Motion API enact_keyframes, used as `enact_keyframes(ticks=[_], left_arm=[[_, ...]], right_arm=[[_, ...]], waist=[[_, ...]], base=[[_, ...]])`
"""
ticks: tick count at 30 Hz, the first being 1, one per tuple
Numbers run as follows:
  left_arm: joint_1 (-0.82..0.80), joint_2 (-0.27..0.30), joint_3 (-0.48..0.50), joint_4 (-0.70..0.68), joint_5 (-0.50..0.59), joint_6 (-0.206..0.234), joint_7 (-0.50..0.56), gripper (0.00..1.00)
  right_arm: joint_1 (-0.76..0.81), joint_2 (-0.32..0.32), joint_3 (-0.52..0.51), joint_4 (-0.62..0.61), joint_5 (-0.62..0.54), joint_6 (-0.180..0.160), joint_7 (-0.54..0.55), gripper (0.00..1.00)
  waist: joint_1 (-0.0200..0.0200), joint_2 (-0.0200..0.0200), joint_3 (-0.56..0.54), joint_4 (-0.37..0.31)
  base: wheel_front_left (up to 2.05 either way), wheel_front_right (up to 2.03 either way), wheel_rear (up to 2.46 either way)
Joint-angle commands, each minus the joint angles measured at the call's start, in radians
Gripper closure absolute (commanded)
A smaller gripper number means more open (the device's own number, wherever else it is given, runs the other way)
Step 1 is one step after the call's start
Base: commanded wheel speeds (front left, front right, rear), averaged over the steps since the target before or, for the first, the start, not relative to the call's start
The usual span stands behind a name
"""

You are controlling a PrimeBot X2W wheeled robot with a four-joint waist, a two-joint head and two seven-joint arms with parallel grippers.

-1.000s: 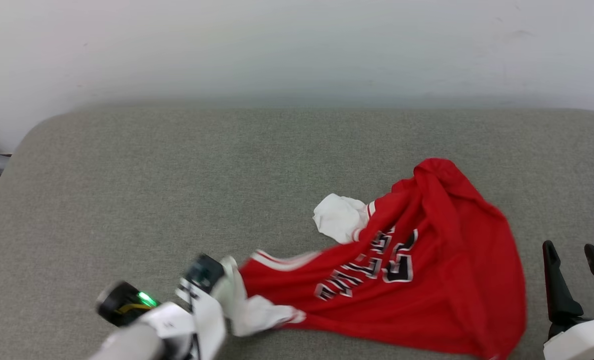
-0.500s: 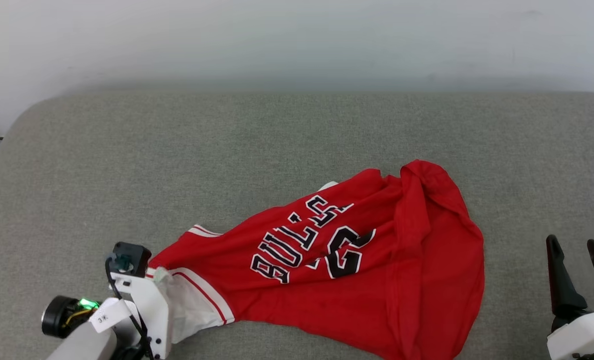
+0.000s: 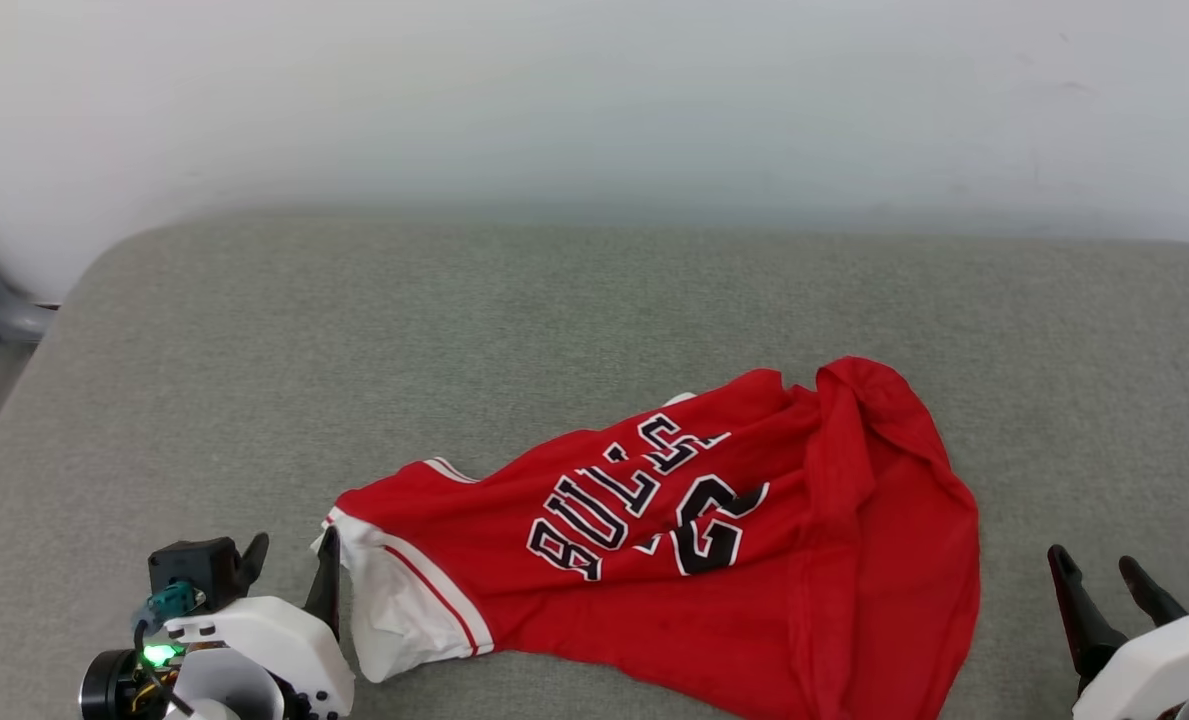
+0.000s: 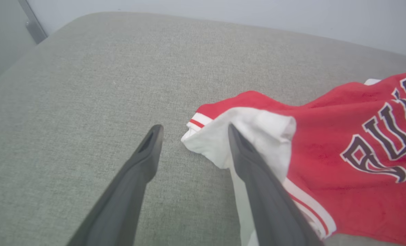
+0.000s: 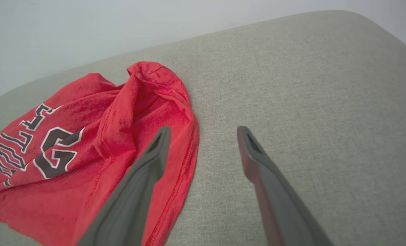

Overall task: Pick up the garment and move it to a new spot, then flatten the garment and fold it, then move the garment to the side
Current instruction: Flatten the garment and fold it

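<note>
While the grey cushion (image 3: 594,300) is carrying the red Bulls jersey (image 3: 734,560), lying rumpled near its front edge, you seem to be starting the flattening. Be drawing the bunched far fold (image 3: 854,420) outward gently. Your left gripper (image 3: 292,545) is standing wide and empty just beside the white sleeve (image 3: 394,610). Your right gripper (image 3: 1090,562) is gaping empty too.

Left gripper (image 3: 292,565) and right gripper (image 3: 1094,590): long tapered dark fingers (image 4: 257,191), glossy white housings (image 3: 264,630); the left's wrist carries a small green light (image 3: 159,655) and a teal connector (image 3: 169,603).
</note>
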Motion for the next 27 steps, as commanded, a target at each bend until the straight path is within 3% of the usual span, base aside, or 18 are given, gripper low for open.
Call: enact_keyframes(ticks=[1, 9, 19, 23, 27], left_arm=[[0.009, 0.001, 0.007, -0.015, 0.009, 0.008, -0.020, 0.00], [0.014, -0.028, -0.003, -0.205, 0.059, 0.062, -0.101, 0.00], [-0.038, -0.062, -0.027, -0.398, 0.118, 0.101, -0.124, 0.00], [-0.053, -0.076, -0.040, -0.412, 0.126, 0.101, -0.127, 0.00], [-0.064, -0.083, -0.040, -0.391, 0.115, 0.087, -0.131, 0.00]], right_arm=[[-0.021, -0.016, 0.004, 0.015, 0.010, -0.001, 0.009, 0.00], [-0.167, -0.134, 0.064, 0.226, 0.094, -0.001, 0.129, 0.00], [-0.435, -0.296, 0.196, 0.451, 0.139, -0.001, 0.240, 0.00], [-0.494, -0.329, 0.259, 0.533, 0.160, -0.001, 0.281, 0.00], [-0.497, -0.322, 0.319, 0.628, 0.188, -0.001, 0.355, 0.00]], waist=[[0.0000, 0.0000, -0.015, 0.016], [0.0000, 0.0000, 0.009, 0.086], [0.0000, 0.0000, 0.166, 0.171], [0.0000, 0.0000, 0.206, 0.189], [0.0000, 0.0000, 0.215, 0.195]], base=[[0.00, 0.00, 0.00], [0.00, 0.00, 0.00], [0.00, 0.00, 0.00], [0.00, 0.00, 0.00], [0.00, 0.00, 0.00]])
